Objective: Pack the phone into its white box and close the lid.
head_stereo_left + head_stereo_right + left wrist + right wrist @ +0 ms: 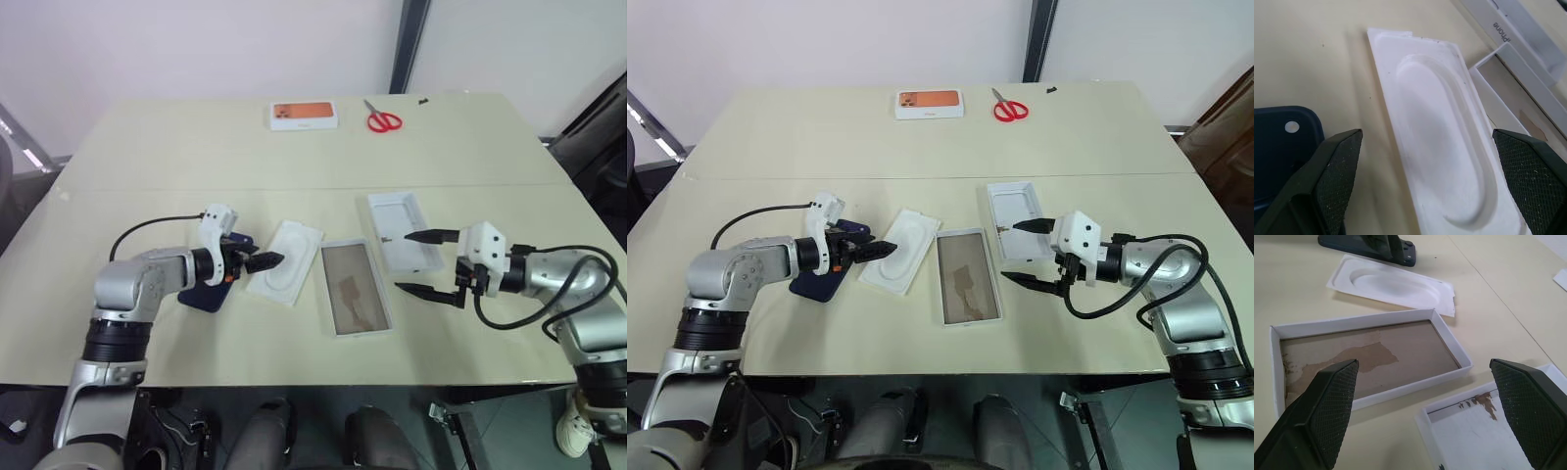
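Both pincers released: left pincer (266,260) over white insert's near edge, beside phone (208,294); right pincer (423,262) between white box (355,288) and lid (402,230), ready.

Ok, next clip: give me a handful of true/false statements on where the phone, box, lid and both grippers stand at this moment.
1. The phone already lies inside the white box. False: it lies on the table, left of the white insert, and the box holds nothing.
2. The lid lies open side up beside the box, not on it. True.
3. The left gripper is shut on the phone. False: its fingers are open over the insert's near edge and hold nothing.
4. The right gripper is open and holds nothing. True.
5. The scissors lie on the lid. False: they lie at the table's far edge, near the orange-topped box.
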`<control>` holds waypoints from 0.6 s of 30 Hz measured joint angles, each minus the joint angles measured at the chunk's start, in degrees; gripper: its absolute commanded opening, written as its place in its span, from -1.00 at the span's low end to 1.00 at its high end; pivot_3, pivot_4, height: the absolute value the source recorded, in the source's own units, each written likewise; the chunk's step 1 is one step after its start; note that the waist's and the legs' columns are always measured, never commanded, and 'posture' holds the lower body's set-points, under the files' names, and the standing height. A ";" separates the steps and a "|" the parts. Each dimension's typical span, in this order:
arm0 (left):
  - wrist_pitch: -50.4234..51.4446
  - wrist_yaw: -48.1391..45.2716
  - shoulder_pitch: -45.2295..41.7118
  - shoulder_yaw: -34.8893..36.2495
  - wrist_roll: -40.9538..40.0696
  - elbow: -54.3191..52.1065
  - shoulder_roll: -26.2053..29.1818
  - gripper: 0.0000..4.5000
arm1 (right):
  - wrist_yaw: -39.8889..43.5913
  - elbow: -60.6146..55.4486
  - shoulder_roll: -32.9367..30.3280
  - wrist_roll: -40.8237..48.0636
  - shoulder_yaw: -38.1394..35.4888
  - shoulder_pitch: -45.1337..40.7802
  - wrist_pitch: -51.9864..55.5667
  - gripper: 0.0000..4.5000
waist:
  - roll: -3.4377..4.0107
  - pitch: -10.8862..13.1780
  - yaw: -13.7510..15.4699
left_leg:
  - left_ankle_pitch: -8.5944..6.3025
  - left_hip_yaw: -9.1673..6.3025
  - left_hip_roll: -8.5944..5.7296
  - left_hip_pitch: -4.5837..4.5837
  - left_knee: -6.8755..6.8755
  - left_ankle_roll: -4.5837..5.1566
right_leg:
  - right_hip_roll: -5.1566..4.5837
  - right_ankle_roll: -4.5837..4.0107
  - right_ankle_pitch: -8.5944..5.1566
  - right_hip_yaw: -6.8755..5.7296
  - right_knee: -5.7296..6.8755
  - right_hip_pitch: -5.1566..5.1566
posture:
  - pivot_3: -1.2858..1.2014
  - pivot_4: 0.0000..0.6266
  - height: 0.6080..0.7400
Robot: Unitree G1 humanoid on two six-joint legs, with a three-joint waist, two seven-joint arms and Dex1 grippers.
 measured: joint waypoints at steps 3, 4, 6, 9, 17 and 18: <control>2.69 1.19 -0.74 -0.11 -0.18 -0.51 -0.03 0.99 | -0.40 0.00 0.01 -0.23 0.00 0.33 -0.03 1.00 | 0.00 0.00 0.04 | 0.00 0.00 0.00 0.00 0.01 -0.01 | 0.00 0.00 0.00 0.00 0.00 0.02 | 0.03 -0.52 0.91; 4.21 1.97 -1.22 0.08 -0.44 -0.63 -0.35 0.99 | -0.52 0.01 0.01 -0.26 -0.02 0.57 -0.05 1.00 | 0.00 0.00 0.05 | 0.00 0.00 0.00 0.01 0.01 0.00 | 0.00 0.00 0.00 0.01 0.00 0.02 | 0.03 -0.52 0.91; 7.51 3.81 -2.09 0.93 -1.24 -0.64 -1.91 0.99 | -0.82 0.01 0.01 -0.32 0.00 0.75 -0.05 1.00 | 0.01 -0.01 0.12 | 0.00 0.00 0.00 0.01 0.02 0.00 | 0.00 0.00 0.00 0.01 0.00 0.03 | 0.03 -0.52 0.91; 10.38 5.80 -3.22 1.61 -1.75 -0.65 -2.67 0.99 | -1.18 0.00 0.01 -0.33 0.00 0.76 -0.05 1.00 | 0.01 -0.01 0.15 | 0.00 0.00 0.00 0.01 0.04 -0.01 | 0.00 0.00 0.00 0.00 0.00 0.03 | 0.03 -0.52 0.91; 12.71 7.94 -3.69 3.69 -2.32 1.49 -4.15 0.22 | -1.89 -0.02 0.05 -0.38 0.03 0.76 -0.03 1.00 | 0.01 -0.01 0.26 | 0.04 0.00 -0.01 0.02 0.09 -0.07 | 0.00 0.00 0.00 0.00 0.00 0.06 | 0.03 -0.52 0.91; 12.84 7.98 -3.70 3.76 -2.48 1.51 -4.24 0.22 | -1.96 -0.03 0.05 -0.38 0.03 0.76 -0.03 1.00 | 0.01 -0.01 0.31 | 0.04 -0.01 -0.01 0.02 0.10 -0.07 | 0.00 0.00 0.00 -0.01 0.00 0.08 | 0.03 -0.52 0.91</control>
